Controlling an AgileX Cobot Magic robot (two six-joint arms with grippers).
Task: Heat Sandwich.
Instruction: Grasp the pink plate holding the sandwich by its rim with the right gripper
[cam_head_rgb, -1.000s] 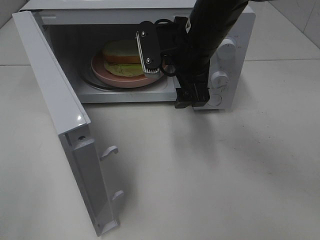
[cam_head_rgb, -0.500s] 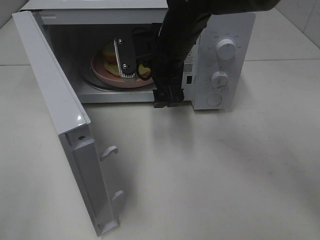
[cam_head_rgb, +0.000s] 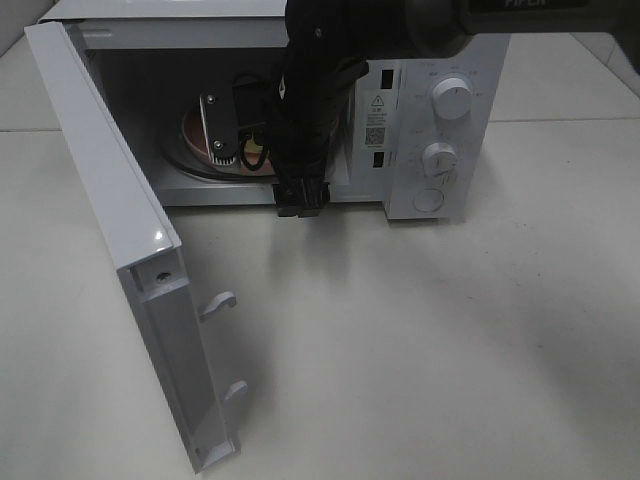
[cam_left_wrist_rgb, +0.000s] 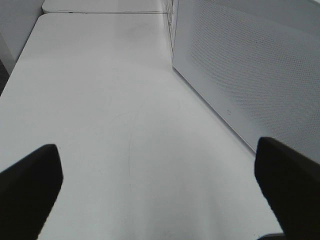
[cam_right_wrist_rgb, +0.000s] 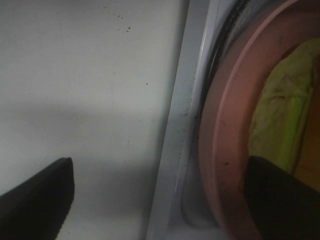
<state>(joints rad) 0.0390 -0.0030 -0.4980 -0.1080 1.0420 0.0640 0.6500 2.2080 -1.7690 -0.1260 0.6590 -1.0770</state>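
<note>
Sandwich (cam_right_wrist_rgb: 282, 115) location: inside the microwave (cam_head_rgb: 440, 120) cavity, lying on the pink plate (cam_right_wrist_rgb: 225, 150). Only its yellow-green filling shows, in the right wrist view; from the high camera the arm hides most of it.

Right gripper (cam_right_wrist_rgb: 157, 200): at the cavity mouth, its fingers (cam_right_wrist_rgb: 35, 197) spread wide. One sits outside the sill and the other over the plate's edge. They pinch nothing, and the plate carries its own weight on the oven floor.

Left gripper (cam_left_wrist_rgb: 159, 192): low over the bench (cam_left_wrist_rgb: 110, 100) beside the microwave's perforated side wall, fingers (cam_left_wrist_rgb: 30, 185) spread and empty. It appears parked clear of the work.

Door (cam_head_rgb: 110, 230): swung fully open, latch hooks exposed.

Assessment: loading looks complete. The door cannot close while the right arm blocks the opening. The timer knob (cam_head_rgb: 452, 98) is probably untouched.
</note>
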